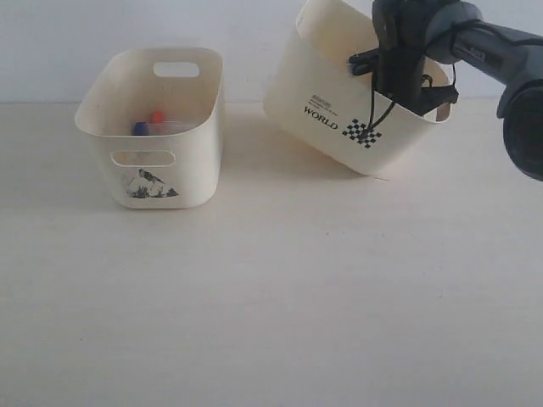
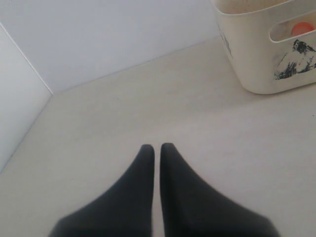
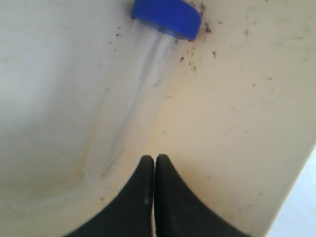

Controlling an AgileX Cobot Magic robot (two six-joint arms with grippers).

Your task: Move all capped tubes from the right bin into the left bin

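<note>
The right hand (image 3: 154,158) is found clenched, its two fingers pressed together with nothing between them. It is sunk inside the right bin (image 3: 247,123), whose speckled inner wall fills the space around the fingertips. Just ahead of that hand one blue-capped tube (image 3: 148,64) is laid against the wall, conical tip nearest the fingers and cap farthest from them. It is not gripped, and whether its tip is touched by a finger cannot be told. In the exterior view this bin (image 1: 318,80) is seen tilted on the surface (image 1: 271,297), with the right arm reaching into its opening.

The left hand (image 2: 157,146) is likewise closed on nothing, only a thin slit being left between its two fingers. It is held over bare surface. Farther ahead of it and off to one side, well apart, the left bin (image 2: 252,54) is stood upright. Inside that bin two caps are counted: one blue cap (image 1: 140,128) and one orange-red cap (image 1: 158,117), close together.

In all, two bins and three tubes are counted.
</note>
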